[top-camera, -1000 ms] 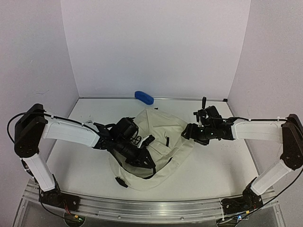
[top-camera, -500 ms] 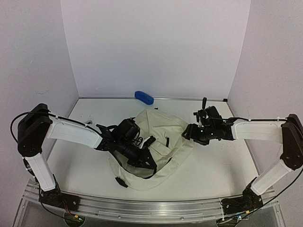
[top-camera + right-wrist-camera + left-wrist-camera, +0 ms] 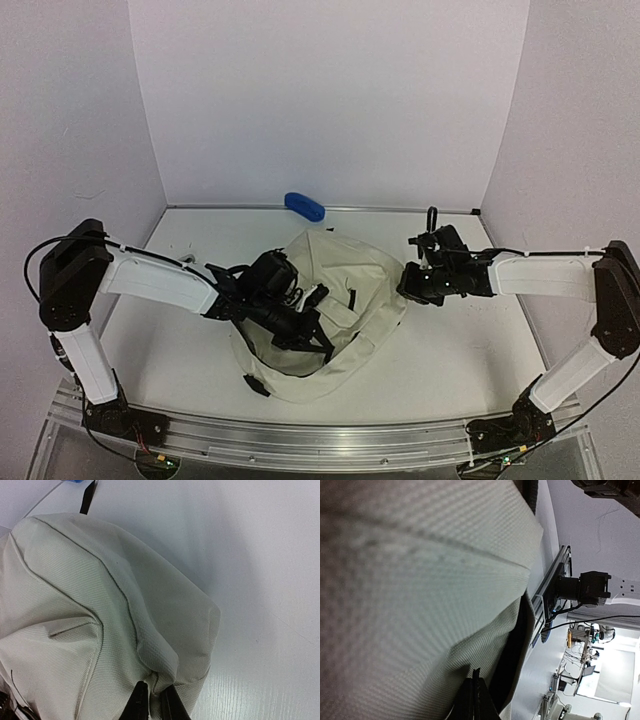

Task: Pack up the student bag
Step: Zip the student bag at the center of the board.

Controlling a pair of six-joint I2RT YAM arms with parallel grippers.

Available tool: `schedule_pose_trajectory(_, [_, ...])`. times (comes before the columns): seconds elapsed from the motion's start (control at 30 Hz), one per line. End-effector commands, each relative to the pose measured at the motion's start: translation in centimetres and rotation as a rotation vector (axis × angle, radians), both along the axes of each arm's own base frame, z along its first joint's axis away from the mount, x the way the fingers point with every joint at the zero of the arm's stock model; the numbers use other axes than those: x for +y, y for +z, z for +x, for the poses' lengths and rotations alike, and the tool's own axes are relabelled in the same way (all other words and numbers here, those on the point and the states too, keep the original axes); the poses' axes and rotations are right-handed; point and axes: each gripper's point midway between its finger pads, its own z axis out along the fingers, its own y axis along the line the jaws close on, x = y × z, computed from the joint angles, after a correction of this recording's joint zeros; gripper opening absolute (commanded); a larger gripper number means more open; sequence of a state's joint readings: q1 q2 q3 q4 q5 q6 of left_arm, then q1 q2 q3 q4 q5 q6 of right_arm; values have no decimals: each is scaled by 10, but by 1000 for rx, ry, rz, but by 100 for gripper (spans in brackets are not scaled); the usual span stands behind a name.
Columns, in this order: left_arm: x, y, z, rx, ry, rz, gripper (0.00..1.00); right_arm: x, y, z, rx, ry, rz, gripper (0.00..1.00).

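Two tools meet the student bag (image 3: 345, 265), which lies crumpled in the middle of the white bench (image 3: 480, 350), with its dark opening turned to the near-left side.

Much is hidden. From above, the left tool (image 3: 305, 328) is only a dark mass over this dark opening, and its fingers cannot be told apart from the black parts of the bag there. The left wrist view is filled for the most part with blurred cream cloth. Only the tips of the left tool (image 3: 474, 682) show at the bottom edge, pressed together with no gap — whether any cloth is caught between them I cannot tell. A black band of the bag runs just beside them.

The right tool (image 3: 154, 687) is clearer: its two dark fingers (image 3: 139, 700) are clamped on a small fold of cream cloth at the corner of the bag, close over the bench. From above, this tool (image 3: 408, 288) touches the right edge of the bag. A black strap (image 3: 88, 495) is cut off at the top of the right wrist view.

The left arm stretches low from its base across the bench, with the wrist over the near-left part of the bag. The right forearm is nearly level and points left.

A blue object (image 3: 304, 206) lies by the back wall, just behind the bag — what it is cannot be made out.
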State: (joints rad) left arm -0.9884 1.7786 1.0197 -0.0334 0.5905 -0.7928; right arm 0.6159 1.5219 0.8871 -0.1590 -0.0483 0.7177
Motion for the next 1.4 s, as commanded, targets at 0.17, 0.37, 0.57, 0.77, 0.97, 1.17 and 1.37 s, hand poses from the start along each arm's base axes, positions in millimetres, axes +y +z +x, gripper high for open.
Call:
schedule_pose_trajectory(0.17, [40,38,26,-136,253,28,0,-11,0,14,-42,-105,-15,0])
schedule_pose_trajectory(0.37, [55,40,29,-152,312,64,0,-30,7,20,-81,-202,-37,0])
schedule_pose_trajectory(0.57, [66,45,30,-163,339,96,0,-55,9,25,-116,-345,-64,0])
schedule_pose_trajectory(0.77, [85,56,34,-203,400,141,0,-79,14,26,-161,-493,-76,0])
schedule_pose_trajectory(0.97, [101,66,37,-237,453,162,0,-97,18,33,-189,-570,-93,0])
schedule_pose_trajectory(1.17, [122,68,41,-272,521,211,0,-107,13,41,-170,-590,-103,0])
schedule_pose_trajectory(1.37, [148,65,52,-271,595,259,0,-112,15,43,-174,-594,-102,0])
